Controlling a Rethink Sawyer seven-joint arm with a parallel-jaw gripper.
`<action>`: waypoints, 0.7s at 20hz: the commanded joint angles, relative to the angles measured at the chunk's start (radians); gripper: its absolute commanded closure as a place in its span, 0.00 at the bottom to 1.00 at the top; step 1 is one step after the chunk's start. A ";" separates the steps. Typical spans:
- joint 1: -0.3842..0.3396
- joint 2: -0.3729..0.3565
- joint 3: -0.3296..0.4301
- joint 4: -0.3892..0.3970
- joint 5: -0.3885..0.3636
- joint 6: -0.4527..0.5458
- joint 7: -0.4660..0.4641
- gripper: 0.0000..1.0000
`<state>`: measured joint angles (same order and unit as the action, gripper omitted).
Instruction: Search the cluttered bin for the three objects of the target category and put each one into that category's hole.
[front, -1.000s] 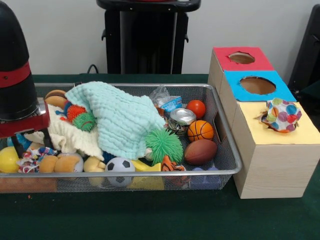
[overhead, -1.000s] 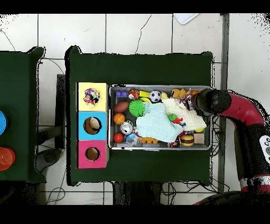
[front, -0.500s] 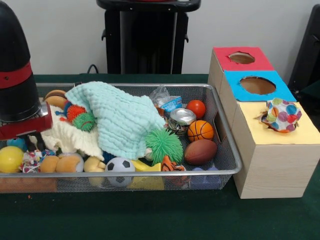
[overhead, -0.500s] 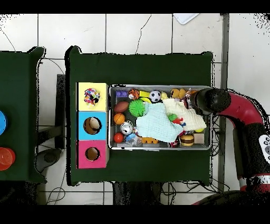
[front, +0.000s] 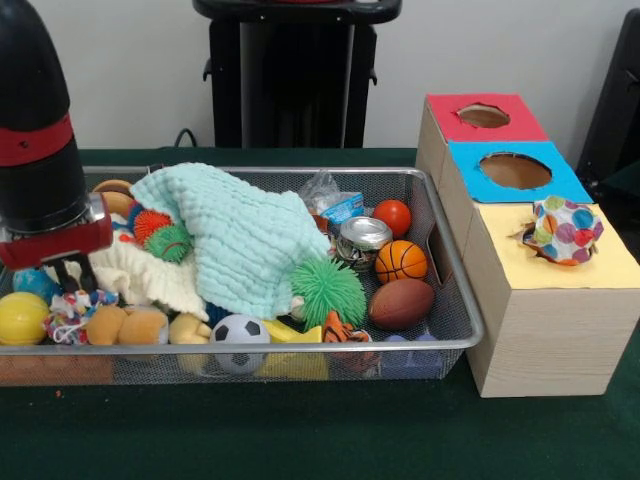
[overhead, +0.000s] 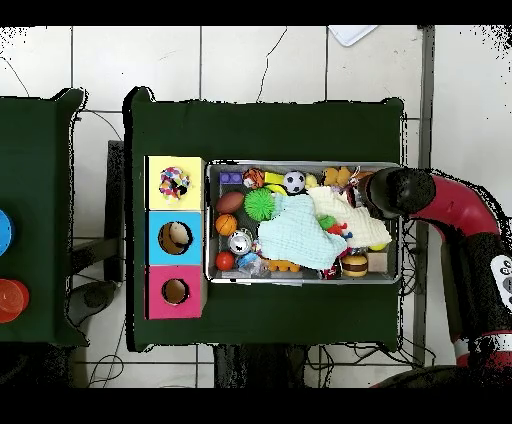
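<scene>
A wire mesh bin (front: 455, 300) is packed with toys under a mint cloth (front: 240, 235) and a cream cloth (front: 135, 275). Balls show at its right: basketball (front: 401, 260), red ball (front: 392, 216), football (front: 401, 303), soccer ball (front: 240, 335) and green spiky ball (front: 328, 290). My gripper (front: 73, 280) is closed at the bin's left end, gripping a colourful rope toy (front: 66, 306) beside plush toys (front: 125, 325). From overhead, the arm's end (overhead: 388, 190) covers that corner of the bin (overhead: 212, 275).
Right of the bin stands a box with a red-topped hole (front: 483, 116), a blue-topped hole (front: 515, 170) and a yellow top (front: 600, 265), where a multicoloured ball (front: 565, 229) sits in the hole. A silver can (front: 362, 238) and a yellow ball (front: 20, 318) lie in the bin.
The arm has shifted right along the bin's left end and lifted a little. The colourful rope toy has moved with it, and the plush toys beside it have shifted slightly.
</scene>
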<state>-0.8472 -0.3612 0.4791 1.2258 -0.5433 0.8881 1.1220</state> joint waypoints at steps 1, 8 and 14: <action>0.131 -0.232 -0.027 0.115 0.047 0.275 -0.013 1.00; 0.172 -0.256 -0.042 0.132 0.087 0.297 0.055 1.00; 0.182 -0.330 -0.064 0.293 0.141 0.174 0.145 1.00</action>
<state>-0.6690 -0.6315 0.4535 1.3189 -0.4430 1.1005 1.1220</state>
